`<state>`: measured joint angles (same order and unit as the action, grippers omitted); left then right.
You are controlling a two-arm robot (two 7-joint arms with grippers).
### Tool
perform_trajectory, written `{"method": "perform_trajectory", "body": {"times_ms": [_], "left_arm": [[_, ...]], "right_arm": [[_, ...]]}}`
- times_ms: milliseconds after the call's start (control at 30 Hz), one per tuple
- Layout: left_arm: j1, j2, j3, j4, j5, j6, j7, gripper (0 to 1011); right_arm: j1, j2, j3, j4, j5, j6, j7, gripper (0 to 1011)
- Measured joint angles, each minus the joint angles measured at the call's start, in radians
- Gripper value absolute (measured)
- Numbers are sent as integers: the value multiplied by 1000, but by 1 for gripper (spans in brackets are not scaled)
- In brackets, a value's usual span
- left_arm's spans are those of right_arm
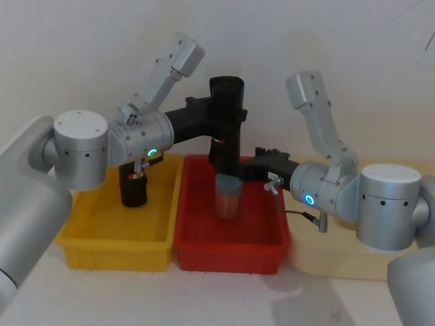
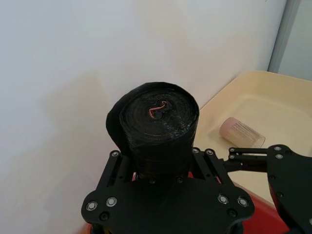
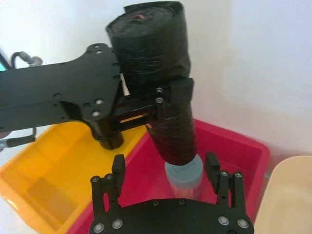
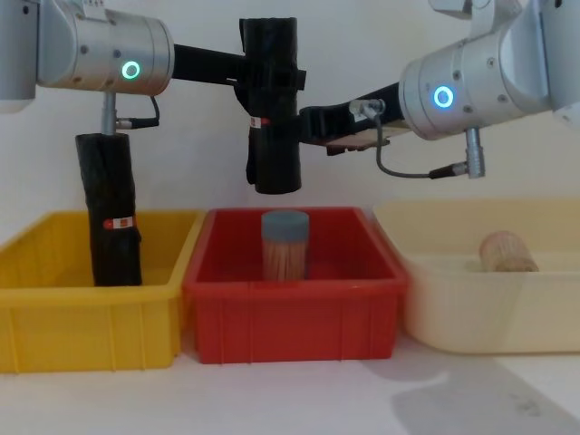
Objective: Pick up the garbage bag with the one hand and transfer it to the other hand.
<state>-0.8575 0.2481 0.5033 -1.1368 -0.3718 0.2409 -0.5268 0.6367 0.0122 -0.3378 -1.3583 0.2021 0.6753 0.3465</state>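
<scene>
Red bin [image 4: 290,313] at the front centre holds an upright blue-lidded toothpick jar [image 4: 285,245]; on its left is a yellow bin [image 4: 86,317] with a second black roll [image 4: 111,213] standing in it, on its right a cream tray [image 4: 489,313] with a pale jar [image 4: 507,252] lying on its side. Above the toothpick jar and clear of it, the garbage bag [image 4: 272,159] hangs upright, pinched at its upper half by the green-ringed left gripper [image 4: 272,80]. Blue-ringed right gripper [image 3: 165,161] reaches in at the bag's mid-height, fingers spread; a white wall [image 4: 362,36] lies behind.

Bright, soft, even light, faint grey shadows on the white table [image 1: 224,299] before the red bin [image 1: 228,259].
</scene>
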Motion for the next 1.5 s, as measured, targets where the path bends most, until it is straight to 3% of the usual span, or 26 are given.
{"method": "perform_trajectory", "body": {"times_ms": [500,1500], "left_arm": [[0,0,0,0,0,0,0,446],[0,0,0,0,0,0,0,446]], "right_arm": [[6,-11,-23,20,8,-24,4,999],[135,-107,-26,288,15,-187,-64,999]]}}
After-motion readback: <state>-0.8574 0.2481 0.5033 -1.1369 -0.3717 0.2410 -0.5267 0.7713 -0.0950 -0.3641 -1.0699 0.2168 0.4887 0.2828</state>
